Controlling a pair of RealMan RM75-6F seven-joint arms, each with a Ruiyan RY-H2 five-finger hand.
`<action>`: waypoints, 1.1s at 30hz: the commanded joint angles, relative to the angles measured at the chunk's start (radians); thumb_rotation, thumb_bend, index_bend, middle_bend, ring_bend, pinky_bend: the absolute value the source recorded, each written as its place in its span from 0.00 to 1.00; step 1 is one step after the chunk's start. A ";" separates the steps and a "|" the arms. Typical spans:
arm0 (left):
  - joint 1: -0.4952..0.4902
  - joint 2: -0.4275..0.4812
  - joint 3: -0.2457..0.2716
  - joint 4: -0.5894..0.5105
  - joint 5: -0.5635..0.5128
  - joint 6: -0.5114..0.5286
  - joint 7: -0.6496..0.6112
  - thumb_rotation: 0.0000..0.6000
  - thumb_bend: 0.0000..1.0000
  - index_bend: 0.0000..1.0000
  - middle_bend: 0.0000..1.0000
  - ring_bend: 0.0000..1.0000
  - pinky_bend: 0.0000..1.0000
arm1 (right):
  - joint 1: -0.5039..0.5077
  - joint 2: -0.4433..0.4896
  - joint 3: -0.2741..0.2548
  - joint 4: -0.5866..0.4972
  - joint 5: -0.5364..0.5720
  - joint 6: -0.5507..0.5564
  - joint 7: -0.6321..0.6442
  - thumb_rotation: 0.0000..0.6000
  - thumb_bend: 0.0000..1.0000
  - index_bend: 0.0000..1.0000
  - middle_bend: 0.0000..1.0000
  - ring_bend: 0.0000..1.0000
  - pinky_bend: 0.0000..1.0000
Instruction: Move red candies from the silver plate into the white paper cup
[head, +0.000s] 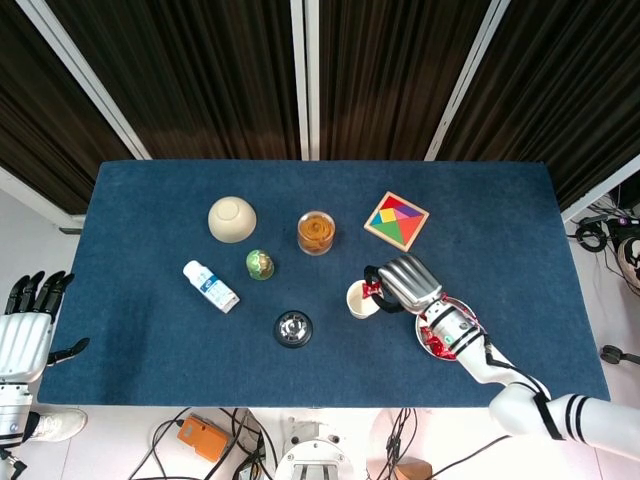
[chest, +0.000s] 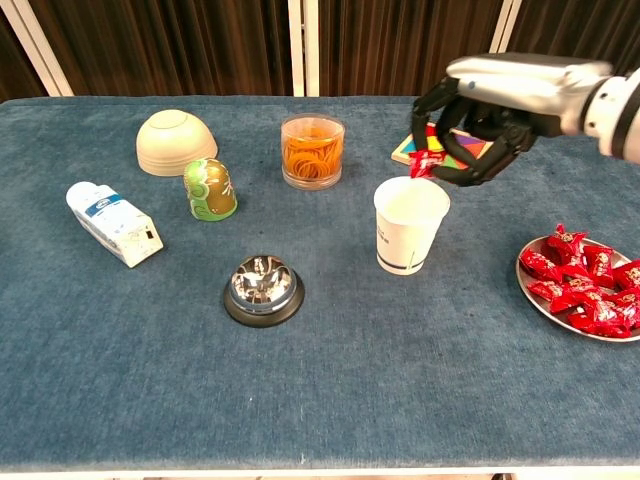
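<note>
White paper cup (chest: 411, 225): stood upright, open-mouthed, mid-table. Silver plate (chest: 537, 292): lay right of the cup, well apart, holding a heap of red wrapped candies (chest: 585, 287). One red candy (chest: 425, 163): hung pinched above the cup's rim.

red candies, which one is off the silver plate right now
The red candy pinched by the right robot hand just above the white paper cup; all the others lie on the silver plate.

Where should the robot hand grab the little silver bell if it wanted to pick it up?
Probably by the black base of the bell, coming straight down from above. The shiny dome is rounded and likely slippery, while the wider round base gives the fingers opposite edges to pinch. The space around it is free.
</note>
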 joint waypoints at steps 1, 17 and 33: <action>-0.001 0.000 -0.001 0.000 0.000 0.000 -0.002 1.00 0.00 0.09 0.09 0.00 0.00 | 0.017 -0.021 -0.007 0.015 0.008 -0.008 -0.022 1.00 0.66 0.56 0.79 0.97 1.00; 0.005 0.000 0.000 0.008 0.004 0.011 -0.010 1.00 0.00 0.09 0.09 0.00 0.00 | -0.082 0.097 -0.084 -0.054 -0.060 0.160 0.027 1.00 0.24 0.30 0.79 0.96 1.00; 0.014 -0.006 0.010 0.001 0.026 0.031 -0.002 1.00 0.00 0.09 0.09 0.00 0.00 | -0.233 0.152 -0.298 0.023 -0.114 0.144 0.058 1.00 0.31 0.39 0.79 0.96 1.00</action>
